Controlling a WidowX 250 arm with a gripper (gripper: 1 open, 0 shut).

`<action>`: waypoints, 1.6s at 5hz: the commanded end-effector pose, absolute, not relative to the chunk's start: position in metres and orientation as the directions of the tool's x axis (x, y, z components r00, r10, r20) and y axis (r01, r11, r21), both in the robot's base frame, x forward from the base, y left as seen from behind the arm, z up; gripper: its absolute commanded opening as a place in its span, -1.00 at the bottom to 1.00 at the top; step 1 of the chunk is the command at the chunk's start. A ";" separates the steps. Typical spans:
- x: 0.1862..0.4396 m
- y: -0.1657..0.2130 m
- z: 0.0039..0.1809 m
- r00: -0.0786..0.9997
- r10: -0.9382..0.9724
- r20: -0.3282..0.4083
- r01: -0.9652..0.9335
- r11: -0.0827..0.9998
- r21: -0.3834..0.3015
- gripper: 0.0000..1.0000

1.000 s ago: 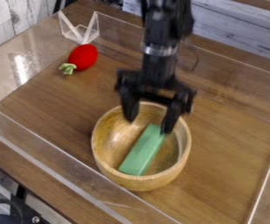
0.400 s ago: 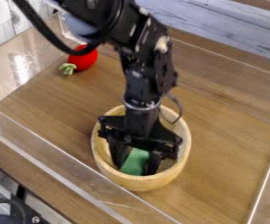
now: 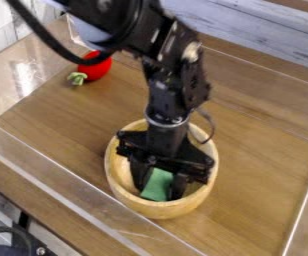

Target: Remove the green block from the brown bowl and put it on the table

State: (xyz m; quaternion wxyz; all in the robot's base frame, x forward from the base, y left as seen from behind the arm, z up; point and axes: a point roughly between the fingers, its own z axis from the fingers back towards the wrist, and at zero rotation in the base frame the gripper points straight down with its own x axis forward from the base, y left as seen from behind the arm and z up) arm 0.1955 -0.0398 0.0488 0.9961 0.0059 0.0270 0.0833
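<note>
While it lies inside the bowl, the flat mid-green rectangular block point(image 3: 158, 182) is being pinched by the robot's black hand point(image 3: 162, 181).

The block sits low in the round light-brown wooden bowl point(image 3: 127, 190), lower centre of the frame, with only a short stretch of green showing between the fingers, which press in on it from either side. The hand points straight down into the bowl, likely so it can lift the block clear of the thick rim. Around the bowl lies the dark-brown wood-grain worktop point(image 3: 264, 140), where the block should go. A red strawberry-like toy point(image 3: 94, 67) rests at upper left, well apart.
</note>
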 end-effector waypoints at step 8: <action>0.192 -0.032 0.082 0.998 0.015 0.061 -0.017 0.999 0.032 -1.00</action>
